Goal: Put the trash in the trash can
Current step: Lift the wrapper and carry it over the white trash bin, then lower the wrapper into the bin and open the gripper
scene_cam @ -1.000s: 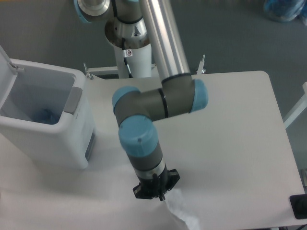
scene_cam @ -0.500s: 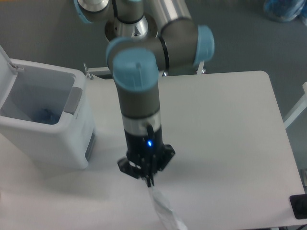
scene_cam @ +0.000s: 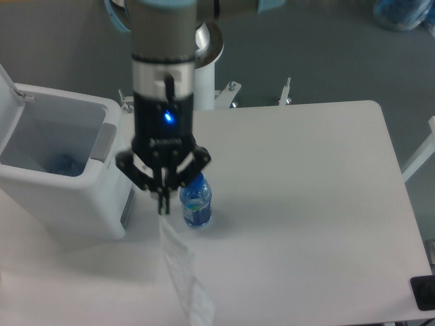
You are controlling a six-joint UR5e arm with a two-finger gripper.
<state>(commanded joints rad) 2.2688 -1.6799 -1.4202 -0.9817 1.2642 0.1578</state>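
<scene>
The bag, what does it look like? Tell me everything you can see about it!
The bag is thin, see-through whitish plastic, crinkled and stretched into a long strip. Its top end is pinched in the shut gripper, so it hangs down and trails toward the bottom edge of the picture, over the white table. Any coloured edge is too faint to make out here. It dangles just left of the bottle and right of the open bin, not yet inside it.
</scene>
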